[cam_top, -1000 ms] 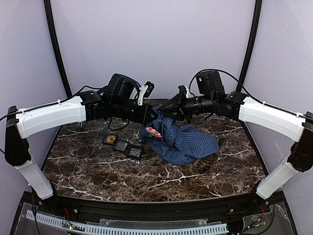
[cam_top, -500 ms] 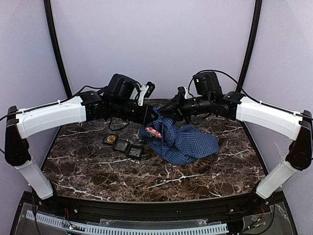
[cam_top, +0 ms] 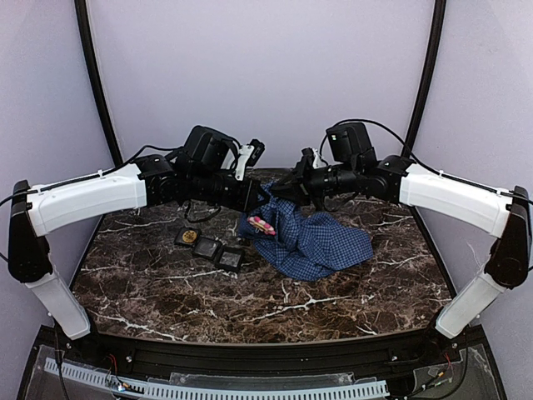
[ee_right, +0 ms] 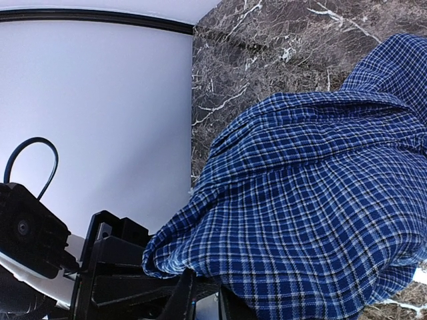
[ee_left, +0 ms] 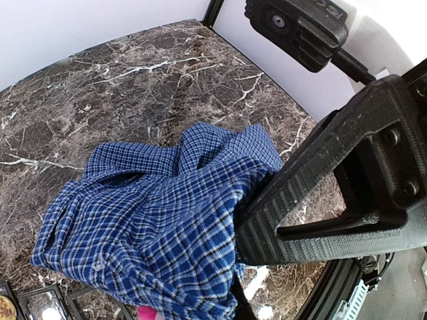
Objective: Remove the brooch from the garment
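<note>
Above the table (cam_top: 166,283), the left tool (cam_top: 261,197) clamps the garment (cam_top: 323,243) near the brooch (cam_top: 263,223).

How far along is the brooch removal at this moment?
Done: nothing yet; the pink brooch is on the shirt. In hand: the left gripper and right gripper pinch the shirt's raised edge. Left: take the brooch off.

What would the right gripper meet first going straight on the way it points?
The blue-and-white checked cloth shirt, bunched right at the tips of the right gripper. Just beyond it, probably the left gripper, though depth is unclear.
</note>
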